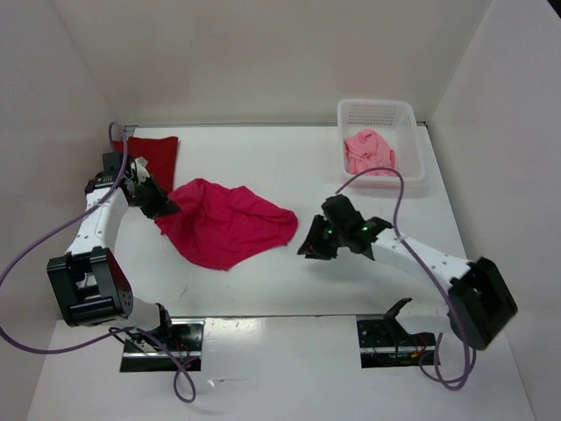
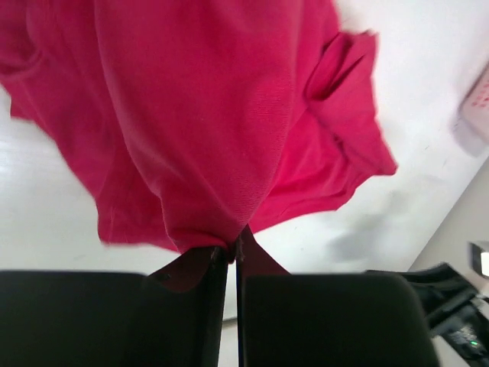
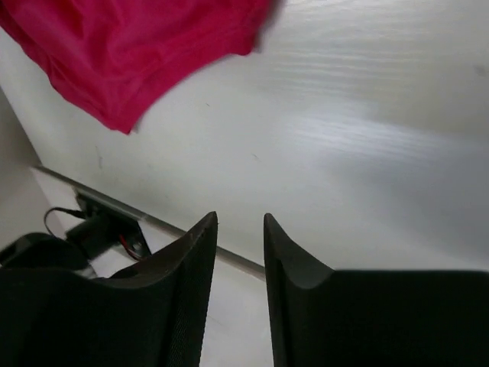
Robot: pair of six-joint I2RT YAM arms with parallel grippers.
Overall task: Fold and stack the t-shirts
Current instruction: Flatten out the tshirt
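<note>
I am working on the magenta shirt (image 1: 230, 226), which is lying rumpled on the counter (image 1: 263, 162), left of the middle. I am treating it as light, limp cloth: it is going to sag and bunch wherever it is not supported, and a single pinch is only going to drag it into a rope. The left fingers (image 1: 165, 208) are pressed together on a fold at the shirt's left edge, and the left wrist view is showing the fabric hanging away from that pinch in loose folds. The right fingers (image 1: 311, 247) are standing spread with nothing between them, hovering just beside the shirt's right edge with bare counter under them.

I am judging that the best holds are on a hem or shoulder seam, two corners at once, so that the cloth spreads flat between the arms before any fold.

Around it, the dark red shirt (image 1: 158, 151) is lying flat in the far left corner, close behind the left arm, so I am watching that elbow. The pale pink shirt (image 1: 368, 151) is sitting bunched inside the white basket (image 1: 375, 110) at the far right, well apart from the magenta one. The right arm's purple cable (image 1: 394, 189) is looping near the basket and could snag it.
</note>
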